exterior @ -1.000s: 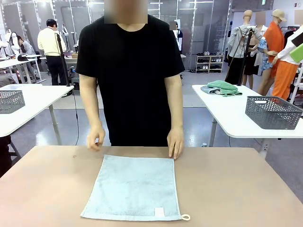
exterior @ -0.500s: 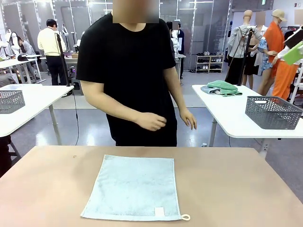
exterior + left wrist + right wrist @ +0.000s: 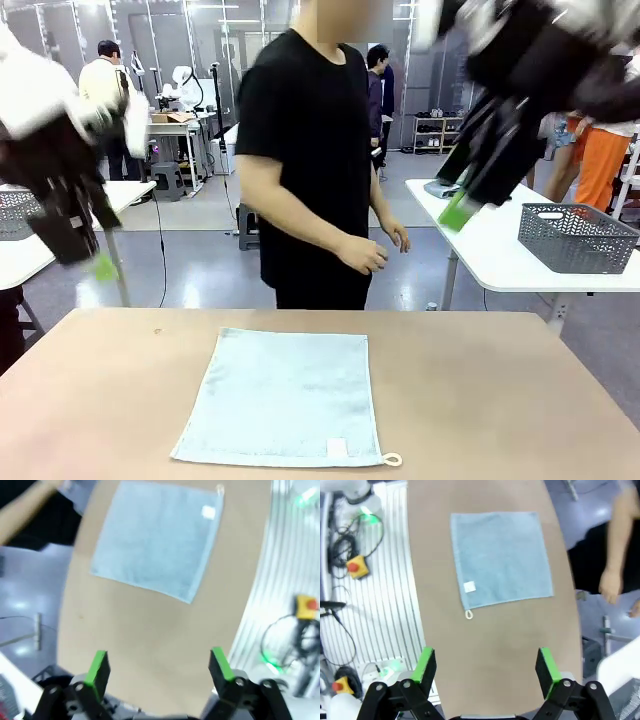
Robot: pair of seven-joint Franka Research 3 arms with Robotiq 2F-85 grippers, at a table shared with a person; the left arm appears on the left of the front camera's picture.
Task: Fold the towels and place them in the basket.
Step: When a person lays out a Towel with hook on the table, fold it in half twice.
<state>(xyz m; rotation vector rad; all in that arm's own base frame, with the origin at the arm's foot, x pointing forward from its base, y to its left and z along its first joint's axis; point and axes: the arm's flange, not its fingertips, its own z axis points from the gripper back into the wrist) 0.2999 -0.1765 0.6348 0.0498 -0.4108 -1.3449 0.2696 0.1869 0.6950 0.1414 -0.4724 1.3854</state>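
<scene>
1. I am seeing the towel (image 3: 285, 395) lying flat and unfolded in the middle of the table (image 3: 500, 400), its labelled edge nearest me.
2. I am holding the left gripper (image 3: 159, 667) and right gripper (image 3: 486, 667) high above it, jaws spread wide, carrying nothing.
3. I am judging neither arm nearer: the towel sits between them, nearly square, with its corner loop (image 3: 392, 459) on the right gripper's side.

Front view across table (image 3: 500, 400); both wrist views high over towel (image 3: 285, 395).
</scene>
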